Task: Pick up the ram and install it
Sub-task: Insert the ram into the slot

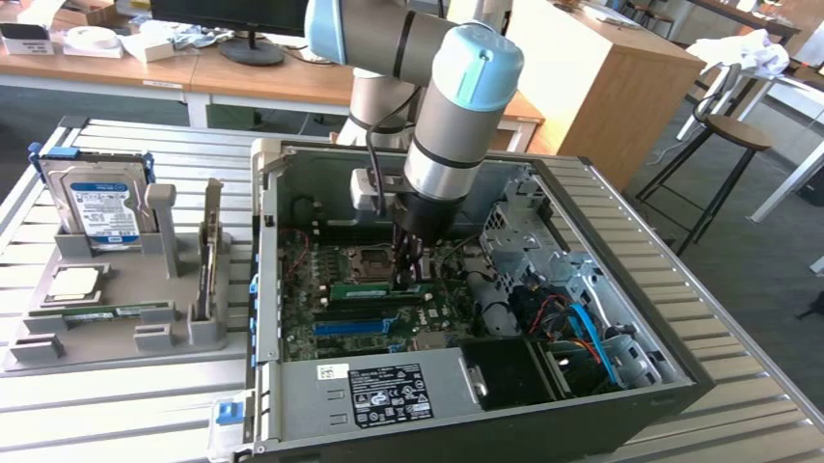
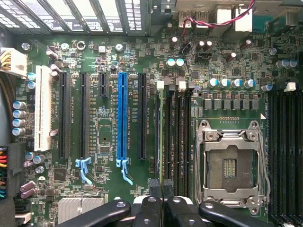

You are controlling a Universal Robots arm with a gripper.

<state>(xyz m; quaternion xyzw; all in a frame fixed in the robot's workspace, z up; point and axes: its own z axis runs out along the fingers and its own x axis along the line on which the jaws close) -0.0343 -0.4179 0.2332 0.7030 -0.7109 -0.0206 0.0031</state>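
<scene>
Slatted bench [image 1: 754, 410] holds case [image 1: 663, 333], label [image 1: 390, 395] illegible; claw [image 2: 161, 190] pinches the ram [image 1: 363, 286].

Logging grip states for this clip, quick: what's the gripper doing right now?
Gripper: closed, pinching the ram, which stands edge-on at the memory slots.

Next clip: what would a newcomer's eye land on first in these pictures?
The grey and blue arm reaches down into the open computer case. Its gripper is shut on the ram, a thin green stick at the memory slots beside the empty CPU socket. After that come the bright blue slot on the motherboard and, at the exterior view's left, a grey fixture holding a hard drive.
</scene>
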